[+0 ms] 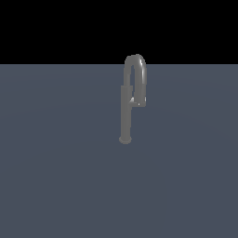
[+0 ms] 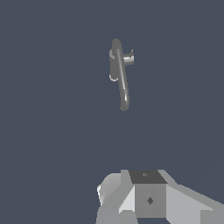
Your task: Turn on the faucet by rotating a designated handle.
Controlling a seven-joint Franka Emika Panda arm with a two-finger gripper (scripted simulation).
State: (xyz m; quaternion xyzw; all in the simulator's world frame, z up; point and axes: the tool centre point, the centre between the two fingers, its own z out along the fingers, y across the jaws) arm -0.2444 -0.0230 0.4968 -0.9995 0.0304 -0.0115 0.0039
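The faucet (image 1: 125, 111) is slim dull-grey metal: a straight column on a small round foot, topped by a narrow hooked arch. The handle (image 1: 139, 98) is the short stub on the side of the column, with a small shiny patch. In the wrist view the faucet (image 2: 120, 78) appears from above and far off, the handle (image 2: 128, 58) jutting from its side. Only grey blocky parts of my gripper (image 2: 148, 199) show at the edge of the wrist view, well apart from the faucet. Its fingertips are not visible. The exterior view does not show the gripper.
The faucet stands alone on a flat blue-grey surface (image 1: 56, 176) that fills both views. Behind it in the exterior view is a black background.
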